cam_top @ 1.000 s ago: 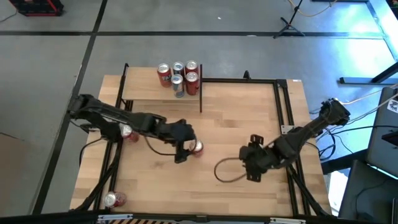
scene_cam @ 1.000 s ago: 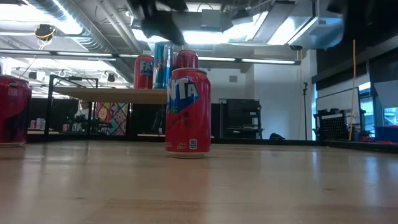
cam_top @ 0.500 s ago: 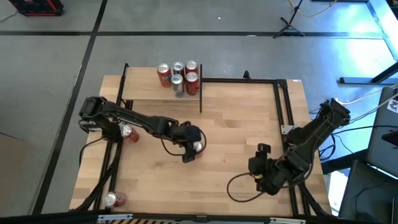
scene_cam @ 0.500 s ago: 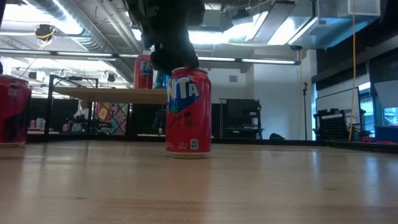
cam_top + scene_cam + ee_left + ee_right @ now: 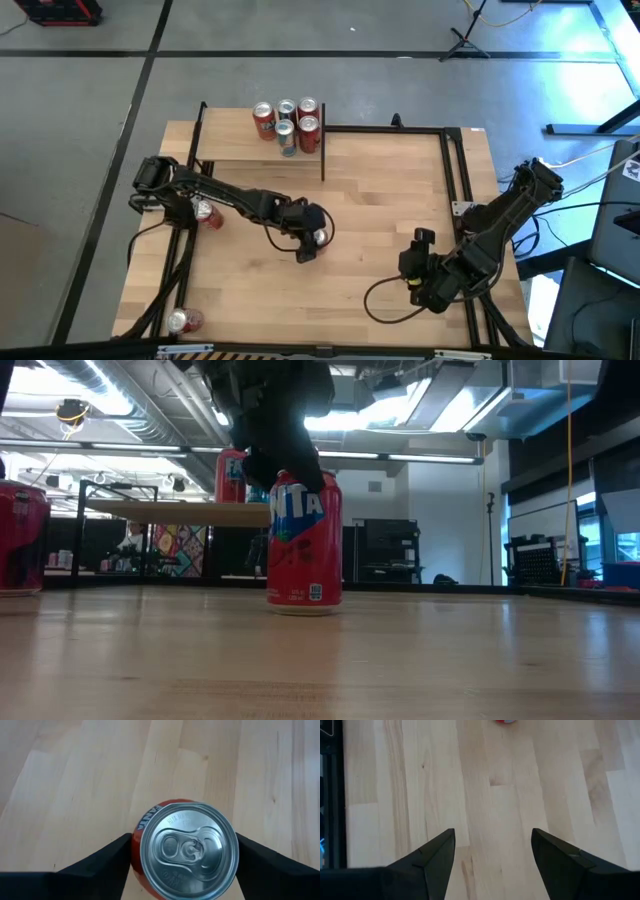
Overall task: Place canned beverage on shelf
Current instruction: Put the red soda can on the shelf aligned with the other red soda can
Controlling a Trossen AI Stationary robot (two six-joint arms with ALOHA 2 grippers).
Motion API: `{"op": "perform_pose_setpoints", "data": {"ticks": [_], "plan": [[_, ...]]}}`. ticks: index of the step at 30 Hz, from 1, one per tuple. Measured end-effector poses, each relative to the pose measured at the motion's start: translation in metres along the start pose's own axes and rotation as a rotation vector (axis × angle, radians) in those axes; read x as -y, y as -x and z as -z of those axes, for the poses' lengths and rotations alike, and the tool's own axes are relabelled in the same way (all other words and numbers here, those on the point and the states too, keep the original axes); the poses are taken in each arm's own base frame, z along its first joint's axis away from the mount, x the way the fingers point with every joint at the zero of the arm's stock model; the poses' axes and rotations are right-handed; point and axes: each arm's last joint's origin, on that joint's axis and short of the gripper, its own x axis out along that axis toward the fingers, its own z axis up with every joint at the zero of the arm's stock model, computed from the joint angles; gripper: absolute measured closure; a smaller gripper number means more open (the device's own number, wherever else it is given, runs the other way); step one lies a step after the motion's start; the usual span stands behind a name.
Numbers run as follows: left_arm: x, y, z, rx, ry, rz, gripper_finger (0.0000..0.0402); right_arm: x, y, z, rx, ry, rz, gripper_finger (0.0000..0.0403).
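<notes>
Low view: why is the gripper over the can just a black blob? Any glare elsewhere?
Low view: left gripper is backlit by bright ceiling lights, so it shows as a silhouette above the red Fanta can. Left wrist view: soft sheen on the can's silver lid, no blown-out glare.

"NTA" on red can [image 5: 303,540]; "FA" on shelf can [image 5: 231,476]

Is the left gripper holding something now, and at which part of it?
The left gripper has the red can between its fingers at the upper sides; firm contact cannot be told.
</notes>
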Motion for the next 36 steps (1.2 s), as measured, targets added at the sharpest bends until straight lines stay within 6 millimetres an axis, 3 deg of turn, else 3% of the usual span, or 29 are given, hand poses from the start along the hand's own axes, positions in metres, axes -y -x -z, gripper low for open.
{"op": "perform_pose_setpoints", "data": {"ticks": [5, 8, 13, 19, 24, 29, 36], "plan": [[0.002, 0.005, -0.004, -0.014, 0.044, 0.009, 0.0144, 0.002, 0.0, 0.002, -0.01, 0.028, 0.025, 0.0155], [0.005, 0.02, -0.014, -0.019, 0.071, 0.005, 0.0144, 0.006, 0.002, 0.003, -0.01, 0.049, 0.061, 0.0155], [0.012, 0.071, -0.037, 0.023, 0.091, -0.032, 0.0139, 0.016, 0.007, 0.005, -0.033, 0.09, 0.103, 0.0155], [0.008, 0.151, -0.052, 0.101, 0.156, -0.103, 0.0138, 0.035, 0.017, 0.001, 0.008, 0.072, 0.146, 0.0155], [-0.011, 0.201, -0.039, 0.12, 0.238, -0.186, 0.0138, 0.052, 0.019, -0.009, 0.037, 0.049, 0.171, 0.0155], [-0.042, 0.24, -0.019, 0.122, 0.326, -0.335, 0.0137, 0.072, 0.014, -0.021, 0.036, -0.016, 0.214, 0.0155], [-0.087, 0.258, -0.018, 0.155, 0.447, -0.472, 0.0136, 0.093, 0.007, -0.033, 0.029, -0.079, 0.261, 0.0155]]}}
